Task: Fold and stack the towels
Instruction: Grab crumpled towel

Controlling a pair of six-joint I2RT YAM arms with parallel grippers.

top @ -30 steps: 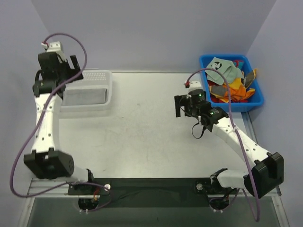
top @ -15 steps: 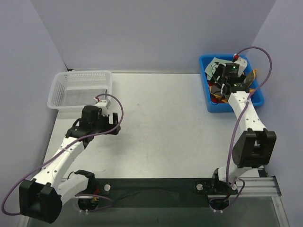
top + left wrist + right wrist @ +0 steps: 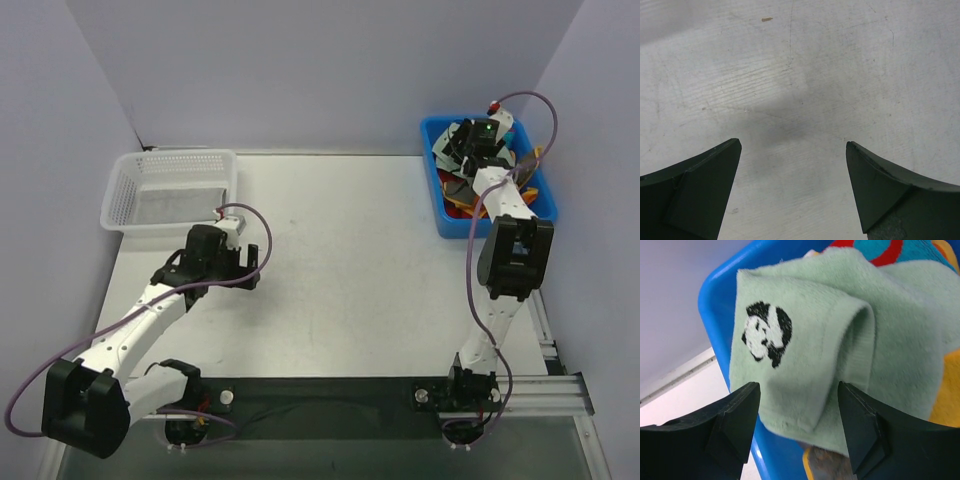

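Note:
Several towels lie heaped in the blue bin [image 3: 492, 226] at the back right. In the right wrist view a pale green towel with a panda print [image 3: 805, 340] lies on top, over the bin's wall [image 3: 715, 295]. A red and teal towel [image 3: 875, 247] and an orange one [image 3: 946, 385] show beside it. My right gripper [image 3: 797, 390] is open just above the green towel's folded edge, a finger on each side. In the top view it [image 3: 462, 146] hangs over the bin. My left gripper [image 3: 792, 145] is open and empty over bare table [image 3: 251, 267].
A white mesh basket [image 3: 122, 184] stands at the back left with something flat and grey [image 3: 175, 204] in it. The right arm reaches straight up along the table's right edge. The left arm lies across the front left.
The left arm came down from above the basket to the table left of centre. The right arm swung from the table's middle right to over the blue bin.

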